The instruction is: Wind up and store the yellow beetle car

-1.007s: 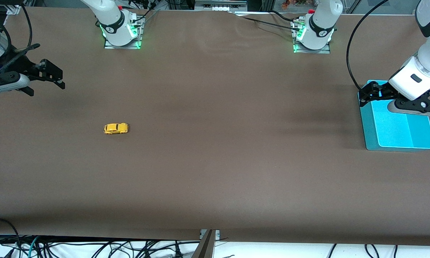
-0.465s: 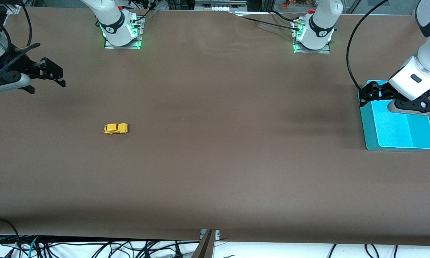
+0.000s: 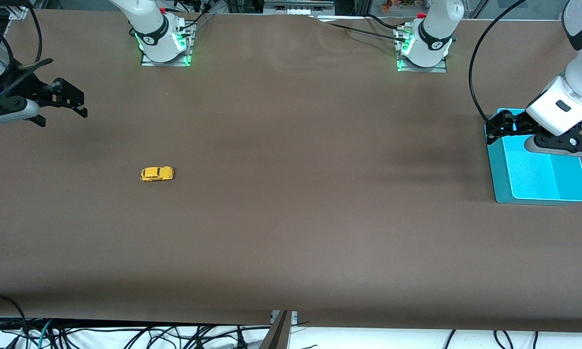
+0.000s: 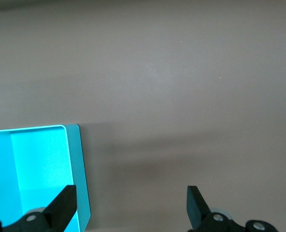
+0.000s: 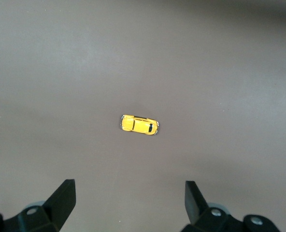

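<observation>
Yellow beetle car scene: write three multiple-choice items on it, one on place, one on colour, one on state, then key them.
1. Where is the yellow beetle car?
A. in the bin
B. on the bare table toward the right arm's end
C. in an end effector

2. What colour is the bin?
A. red
B. white
C. turquoise

3. How is the right end effector?
A. open and empty
B. shut on the car
C. shut on the bin's rim

Key: 1 B, the car sits on the table, apart from both arms. 2 C, the bin under the left end effector is plainly turquoise. 3 A, the right wrist view shows its fingers spread with nothing between.
</observation>
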